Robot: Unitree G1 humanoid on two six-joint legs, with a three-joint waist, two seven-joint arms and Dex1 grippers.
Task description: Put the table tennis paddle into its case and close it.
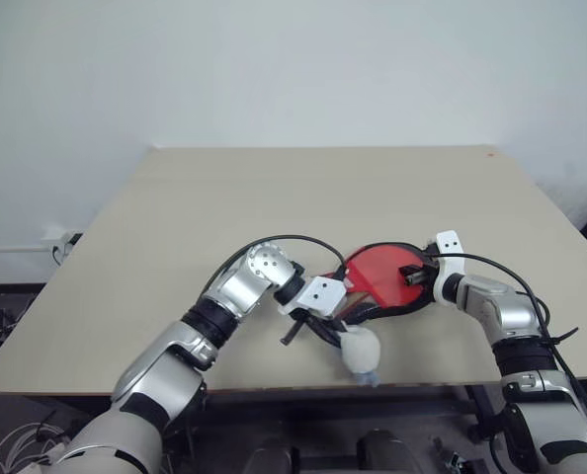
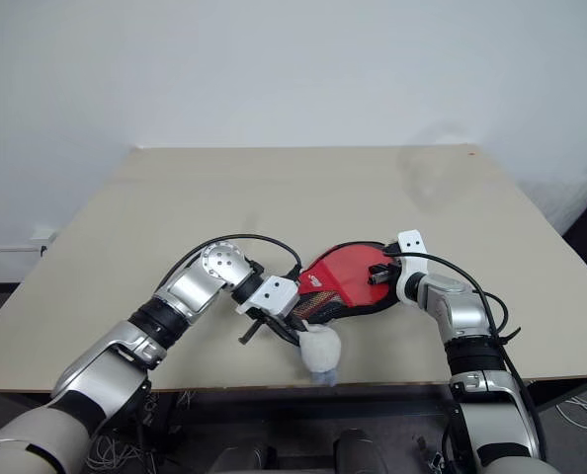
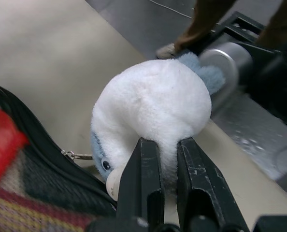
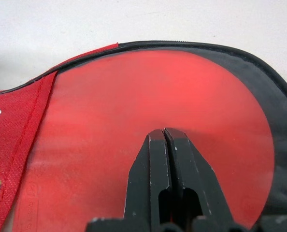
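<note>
Here, low in the frame, the right end effector (image 4: 164, 133), fingers pressed together, pins the red-windowed black paddle-shaped zip case (image 1: 387, 281), paddle seemingly inside, to the bench (image 1: 274, 197); the left end effector (image 3: 170, 147) pinches its fluffy white zipper charm (image 3: 153, 104), probably to zip.

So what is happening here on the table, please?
The robot is packing a paddle. The red case lies near the table's front edge, the red paddle face showing through its window. The right hand, shut, rests on the window. The left hand pinches a white plush toy clipped to the case.
</note>
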